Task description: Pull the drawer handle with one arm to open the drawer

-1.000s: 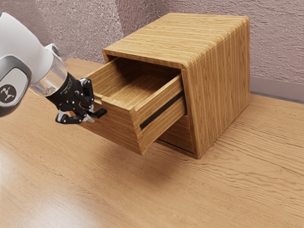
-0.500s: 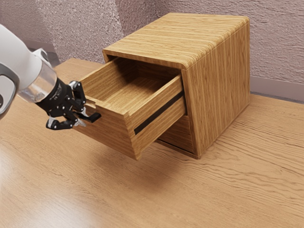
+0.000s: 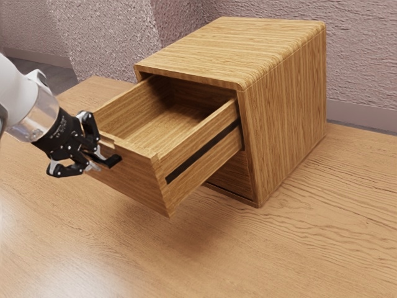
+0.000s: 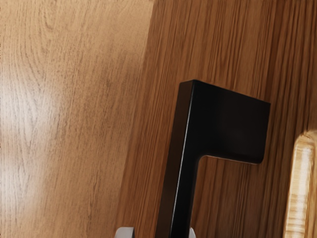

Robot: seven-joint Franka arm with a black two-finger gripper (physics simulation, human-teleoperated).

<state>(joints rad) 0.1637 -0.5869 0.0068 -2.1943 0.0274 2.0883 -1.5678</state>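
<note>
Your white arm (image 3: 25, 105) stretched in from the exterior view's left edge, its glossy last link tilted down toward the exterior view's right and ending in the black two-finger gripper (image 3: 97, 159). You had that gripper clamped on the drawer handle (image 3: 111, 162), one finger above and one below the bar, level with the drawer's front face. In the wrist view the handle (image 4: 198, 148) was a flat, matte black, L-shaped bar standing off the dark, straight-grained drawer front (image 4: 223, 49), with a pale grey fingertip (image 4: 124, 232) touching its side. Beside that front lay the lighter table top (image 4: 64, 99), with wavy grain and a soft sheen. Further right in the exterior view, the drawer (image 3: 155, 143) stood well out of the cabinet, an open-topped box of striped light wood with a thin black slide strip (image 3: 201, 152) along its side. The cabinet (image 3: 273, 81) was a boxy shell of the same wood, its top edge rounded. It rested on the table (image 3: 279, 248) before a rough, grey, stippled wall (image 3: 105, 31).
</note>
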